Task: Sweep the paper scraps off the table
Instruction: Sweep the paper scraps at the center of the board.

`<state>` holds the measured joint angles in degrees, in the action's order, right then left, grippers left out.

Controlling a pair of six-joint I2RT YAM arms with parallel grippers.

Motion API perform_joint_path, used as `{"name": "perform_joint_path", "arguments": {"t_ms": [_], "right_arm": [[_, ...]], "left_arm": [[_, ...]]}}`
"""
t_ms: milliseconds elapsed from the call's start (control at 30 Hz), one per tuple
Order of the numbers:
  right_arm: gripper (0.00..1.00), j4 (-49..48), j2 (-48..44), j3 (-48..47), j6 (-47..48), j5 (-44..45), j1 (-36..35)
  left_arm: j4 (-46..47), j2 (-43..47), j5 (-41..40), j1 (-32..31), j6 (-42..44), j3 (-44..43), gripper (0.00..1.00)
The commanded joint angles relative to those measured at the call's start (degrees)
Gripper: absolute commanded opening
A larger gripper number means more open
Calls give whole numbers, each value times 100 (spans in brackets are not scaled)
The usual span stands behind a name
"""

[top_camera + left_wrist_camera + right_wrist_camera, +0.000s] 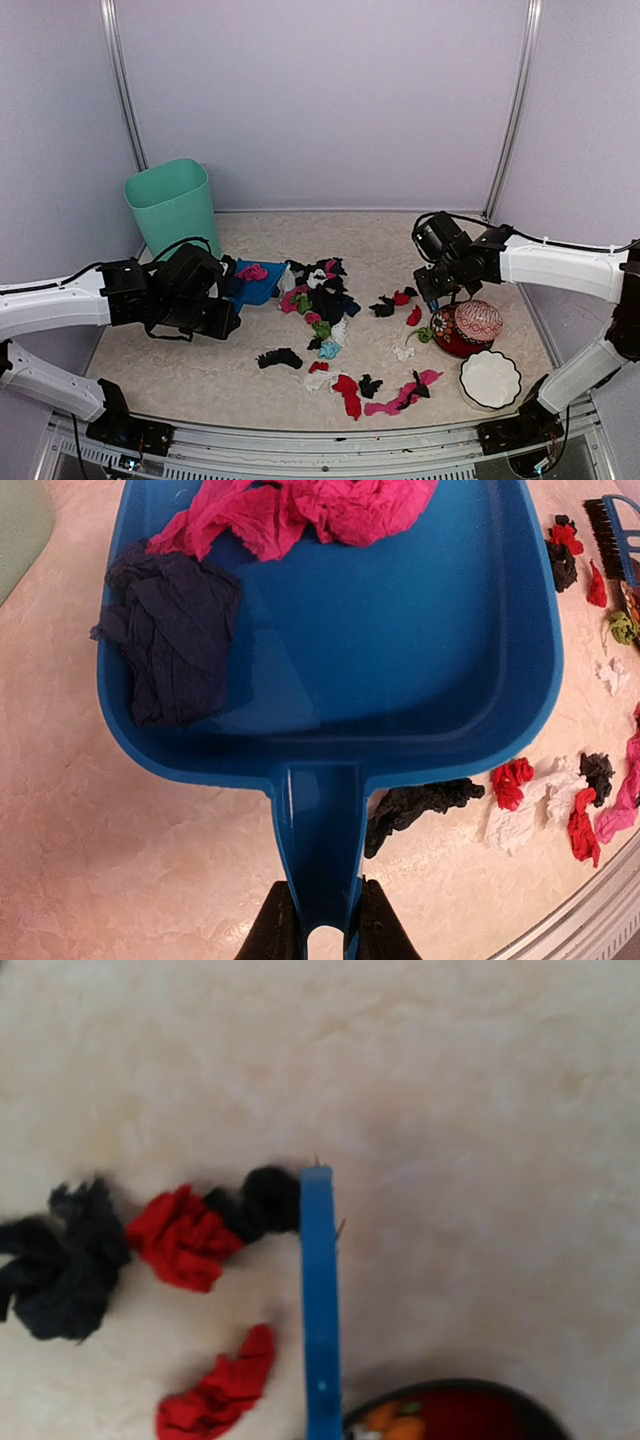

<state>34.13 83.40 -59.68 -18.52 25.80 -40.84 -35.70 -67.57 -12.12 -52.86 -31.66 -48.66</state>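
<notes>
Paper scraps (322, 290) in black, pink, red, green and white lie scattered over the middle of the table (200, 370). My left gripper (322, 935) is shut on the handle of the blue dustpan (400, 630), which is held up off the table at the left of the pile. A pink scrap (300, 510) and a navy scrap (175, 630) lie in the pan. My right gripper (437, 296) is shut on the blue brush (320, 1300), whose head is in the air to the right of a black scrap (265, 1200) and a red one (180, 1235). Its own fingers are out of the right wrist view.
A green bin (170, 205) stands at the back left. A red patterned bowl (445, 335) holding a ball (478, 320) sits just right of the brush, with a white bowl (490, 380) nearer the front edge. More scraps (395, 395) lie near the front.
</notes>
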Motion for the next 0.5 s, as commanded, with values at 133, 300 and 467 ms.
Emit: {"name": "perform_joint_path", "arguments": {"t_ms": [133,300,467], "right_arm": [[0,-601,607,-65,-253,-1297,15],[0,-876,454,-134,-350,-2011,-146],[0,-757,-82,-276,-488,-1968,-262]], "left_arm": [[265,-124,-33,-239,-40,120,0],[266,-134,-74,-268,-25,141,0],[290,-150,-74,-269,18,122,0]]}}
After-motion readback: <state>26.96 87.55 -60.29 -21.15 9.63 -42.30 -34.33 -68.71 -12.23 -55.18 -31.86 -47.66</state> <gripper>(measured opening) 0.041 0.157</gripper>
